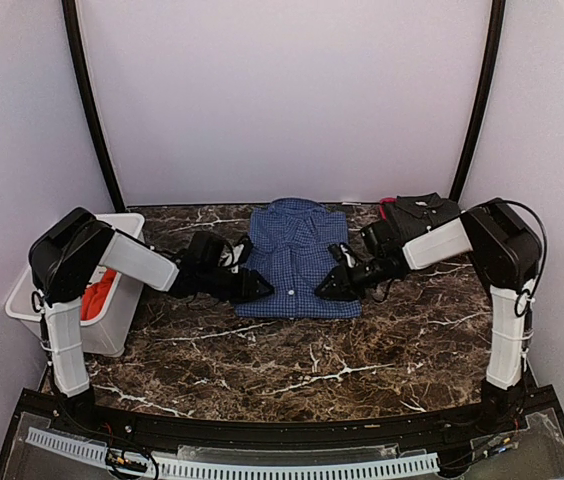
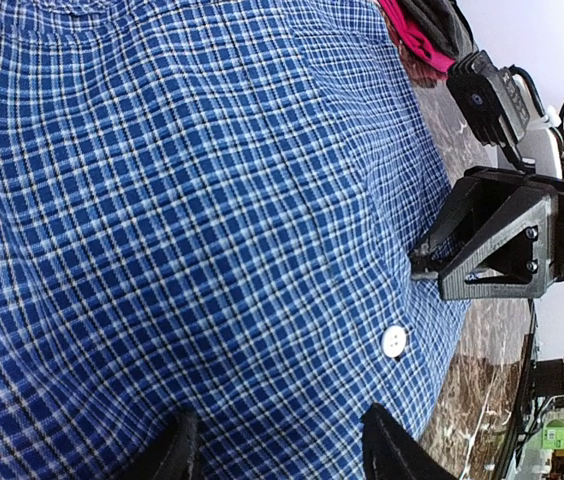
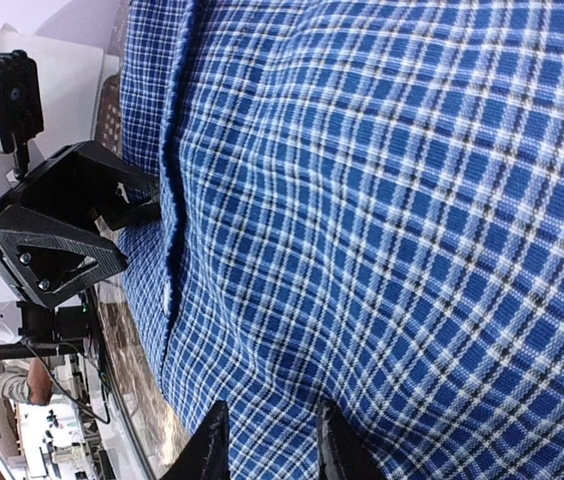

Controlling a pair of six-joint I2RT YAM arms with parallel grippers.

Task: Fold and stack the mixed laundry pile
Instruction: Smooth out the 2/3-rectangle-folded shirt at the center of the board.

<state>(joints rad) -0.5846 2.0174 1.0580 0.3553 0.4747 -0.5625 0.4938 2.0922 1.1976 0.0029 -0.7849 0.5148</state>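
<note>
Top view: blue-white checked shirt lies folded mid-desk, collar to the far side. L claw sits at its near-left edge and R claw at its near-right edge, tips facing each other across the cloth. Orange-red shirt is in the white basket at the desk's left edge, well apart from the checked shirt. A dark garment lies far right, behind the R arm.

L wrist view: checked shirt fills most of the frame. L claw has its fingers well apart over flat cloth, w/ nothing pinched btwn them. A white button sits near the shirt's edge. R claw is opposite, tips at that edge. Pink cloth shows at top right.

R wrist view: R claw has a narrower gap, part open. Flat checked cloth shows through the gap and no fold is gripped. Can't tell if the tips touch the fabric. L claw is at the shirt's other edge.
</note>
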